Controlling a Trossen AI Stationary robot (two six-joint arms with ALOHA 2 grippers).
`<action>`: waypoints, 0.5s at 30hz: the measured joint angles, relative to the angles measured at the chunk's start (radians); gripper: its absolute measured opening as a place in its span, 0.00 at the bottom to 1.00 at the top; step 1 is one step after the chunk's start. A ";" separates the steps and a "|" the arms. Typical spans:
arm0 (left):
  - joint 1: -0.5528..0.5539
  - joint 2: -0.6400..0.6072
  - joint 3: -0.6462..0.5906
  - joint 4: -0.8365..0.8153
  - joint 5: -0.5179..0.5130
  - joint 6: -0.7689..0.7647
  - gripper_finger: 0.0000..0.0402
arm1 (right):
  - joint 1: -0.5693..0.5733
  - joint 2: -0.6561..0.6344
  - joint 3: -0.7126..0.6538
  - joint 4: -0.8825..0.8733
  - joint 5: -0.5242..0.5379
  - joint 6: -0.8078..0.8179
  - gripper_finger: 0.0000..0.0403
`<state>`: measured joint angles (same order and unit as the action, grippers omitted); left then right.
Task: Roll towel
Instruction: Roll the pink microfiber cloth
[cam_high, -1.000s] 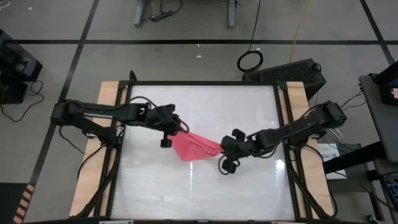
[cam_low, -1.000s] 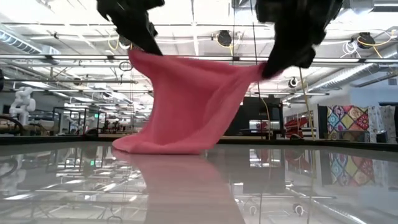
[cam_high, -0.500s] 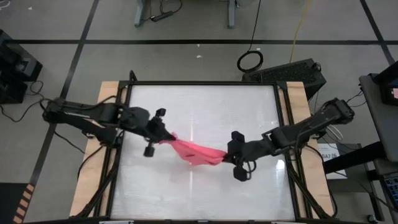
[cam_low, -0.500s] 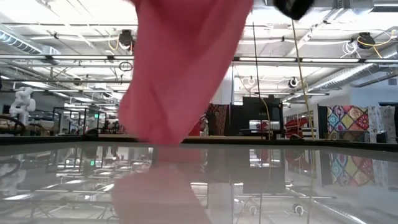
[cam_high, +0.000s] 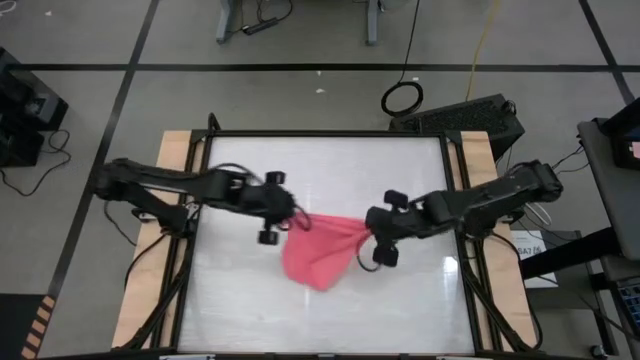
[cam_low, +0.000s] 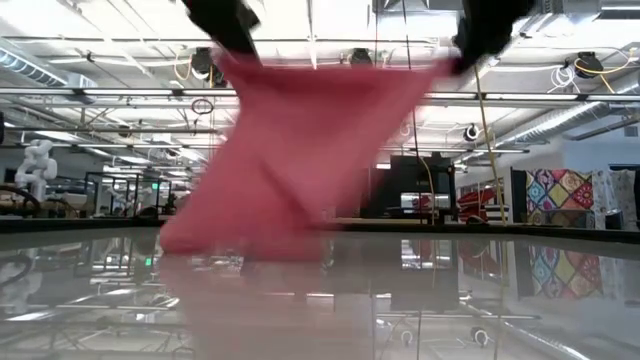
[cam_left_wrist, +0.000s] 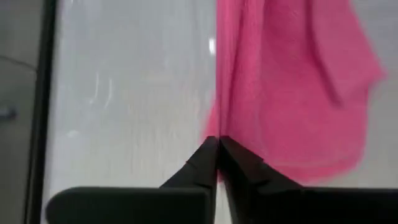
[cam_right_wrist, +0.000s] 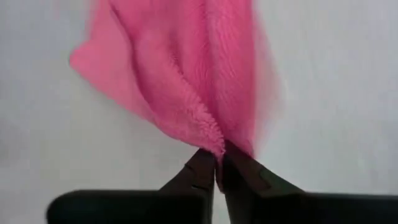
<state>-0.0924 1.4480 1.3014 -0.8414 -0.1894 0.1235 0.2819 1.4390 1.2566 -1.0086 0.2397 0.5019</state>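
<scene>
High view showed the pink-red towel (cam_high: 322, 255) hanging between both grippers over the middle of the glossy white table (cam_high: 250, 310). The left gripper (cam_high: 293, 217) pinched the towel's left upper corner, and its wrist view showed the dark fingers (cam_left_wrist: 205, 158) pressed tight together on the cloth edge. The right gripper (cam_high: 371, 226) clamped the opposite corner, fingers (cam_right_wrist: 202, 165) likewise closed on the fabric. In the low view the towel (cam_low: 300, 150) sagged from both grips, its lower edge at the tabletop.
</scene>
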 joint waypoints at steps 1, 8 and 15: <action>0.014 0.039 0.000 0.012 0.000 0.015 0.11 | -0.015 0.018 -0.010 -0.051 -0.007 0.015 0.08; 0.082 0.232 -0.002 0.063 0.012 0.010 0.42 | -0.046 0.091 -0.073 -0.107 -0.063 0.081 0.32; 0.109 0.202 -0.002 0.069 0.345 0.040 0.55 | 0.041 0.091 -0.079 0.158 -0.062 0.108 0.50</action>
<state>0.0166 1.6496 1.2999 -0.7725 0.1554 0.1632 0.3225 1.5303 1.1774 -0.8503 0.1777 0.6097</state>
